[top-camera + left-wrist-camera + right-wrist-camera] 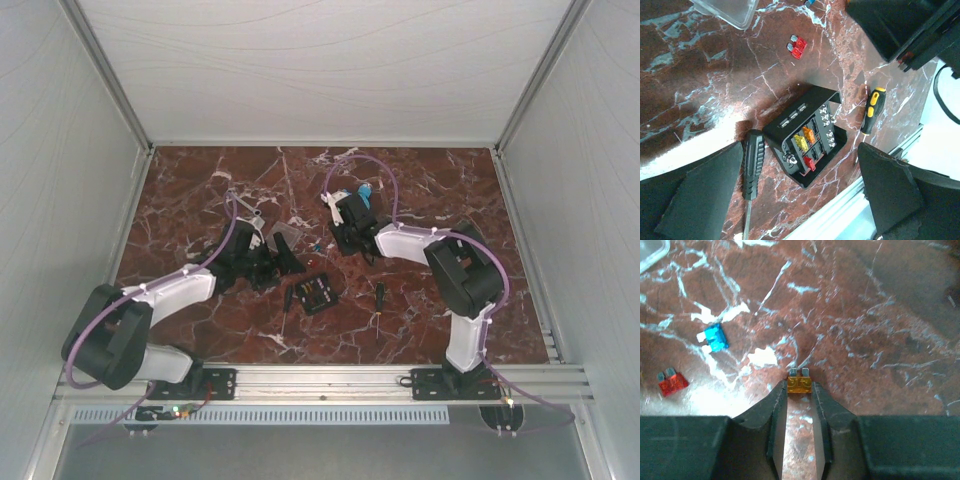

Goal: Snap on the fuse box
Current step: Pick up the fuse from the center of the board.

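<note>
- Two end effectors work over the red-brown, white-veined marble tabletop (200, 190). My left end effector (801, 150) hangs spread wide with nothing in it, above the small black square plastic fuse box (805, 142).
- Uncovered, the fuse box sits on the tabletop toward the near edge, between my two arm bases, with yellow, orange and red fuses showing in its slots.
- Its clear square plastic lid (727, 10) lies apart from it, farther out on the marble.
- One black-handled screwdriver (752, 170) lies just beside one side of the box. A yellow-and-black-handled screwdriver (872, 110) lies near the other side.
- Beyond the box, my right end effector (799, 390) is clenched on a small translucent amber blade fuse (800, 386). My fingertips are against its two sides and its prongs point away from me.
- Off to one side of that grip, a blue blade fuse (716, 337) and a red blade fuse (672, 382) lie loose on the marble.
</note>
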`<state>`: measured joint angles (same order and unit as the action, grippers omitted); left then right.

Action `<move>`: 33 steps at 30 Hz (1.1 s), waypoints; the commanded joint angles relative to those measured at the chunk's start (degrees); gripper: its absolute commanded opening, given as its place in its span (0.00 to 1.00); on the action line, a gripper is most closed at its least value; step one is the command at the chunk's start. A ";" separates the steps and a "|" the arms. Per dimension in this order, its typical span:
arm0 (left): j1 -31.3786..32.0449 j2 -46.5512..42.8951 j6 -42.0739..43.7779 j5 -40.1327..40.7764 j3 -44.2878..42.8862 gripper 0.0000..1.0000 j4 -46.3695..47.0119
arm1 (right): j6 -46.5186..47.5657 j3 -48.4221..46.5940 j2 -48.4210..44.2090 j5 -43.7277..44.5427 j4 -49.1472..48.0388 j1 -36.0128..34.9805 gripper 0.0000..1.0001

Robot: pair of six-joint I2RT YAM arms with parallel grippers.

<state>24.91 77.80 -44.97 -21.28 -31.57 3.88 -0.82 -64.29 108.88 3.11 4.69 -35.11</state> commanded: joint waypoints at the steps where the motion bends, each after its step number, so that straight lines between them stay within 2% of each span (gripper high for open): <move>1: -0.21 -1.84 -0.87 -1.05 -0.01 0.97 2.89 | -1.58 2.94 -2.45 -0.59 5.64 -1.65 0.20; 9: -0.21 -2.63 -1.12 -1.39 0.87 0.97 3.60 | -3.14 5.11 -3.23 0.41 5.38 -1.98 0.31; 14: -0.21 -3.08 -1.23 -1.57 1.23 0.97 4.16 | -3.34 6.00 -3.34 1.19 4.77 -2.21 0.32; 23: -0.21 -3.62 -1.45 -2.00 1.34 0.97 4.68 | -3.31 6.40 -2.60 2.99 4.22 -2.50 0.24; 33: -0.21 -3.64 -3.10 -3.64 0.96 0.90 7.80 | -2.62 7.91 -6.17 2.16 2.18 -3.06 0.18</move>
<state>24.91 75.35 -46.92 -23.20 -29.76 7.64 -3.70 -59.00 104.95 5.43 4.05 -37.28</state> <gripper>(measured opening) 0.914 0.189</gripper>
